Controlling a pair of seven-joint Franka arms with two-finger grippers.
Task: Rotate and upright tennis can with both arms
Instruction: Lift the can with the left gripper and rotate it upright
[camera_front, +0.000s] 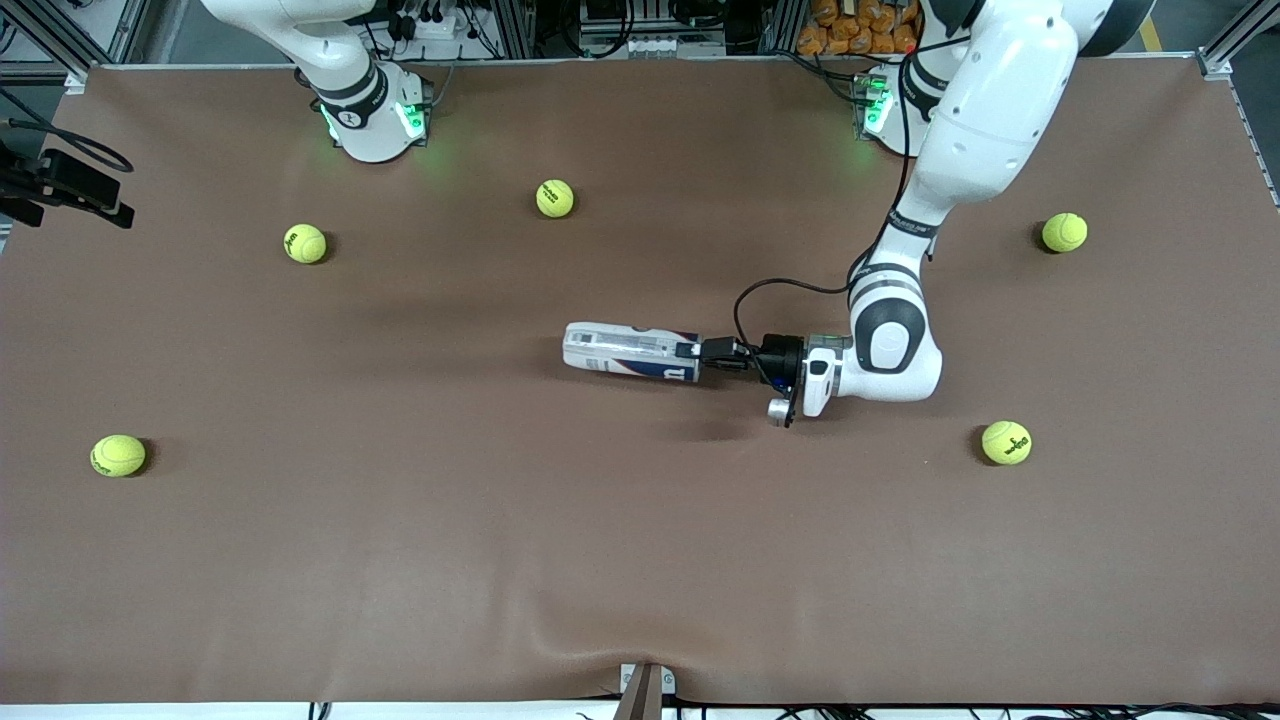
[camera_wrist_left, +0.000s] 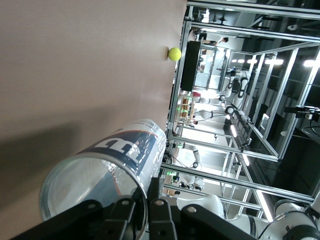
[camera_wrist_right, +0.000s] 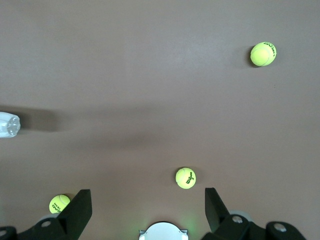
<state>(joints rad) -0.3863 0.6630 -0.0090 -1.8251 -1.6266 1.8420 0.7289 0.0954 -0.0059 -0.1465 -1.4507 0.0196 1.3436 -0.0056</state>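
The tennis can (camera_front: 630, 352) is horizontal near the middle of the brown table, white and navy with a red stripe. My left gripper (camera_front: 697, 356) reaches in low from the left arm's end of the table. It is shut on the can's rim at the end facing that arm. In the left wrist view the fingers (camera_wrist_left: 159, 210) pinch the thin wall of the clear-ended can (camera_wrist_left: 107, 167). My right gripper (camera_wrist_right: 147, 197) hangs open high over the table near its own base, holding nothing. The can's end (camera_wrist_right: 9, 125) shows far off at the edge of the right wrist view.
Several yellow-green tennis balls lie scattered on the cloth: one (camera_front: 555, 198) near the bases, one (camera_front: 305, 243) and one (camera_front: 118, 455) toward the right arm's end, one (camera_front: 1064, 232) and one (camera_front: 1006, 442) toward the left arm's end.
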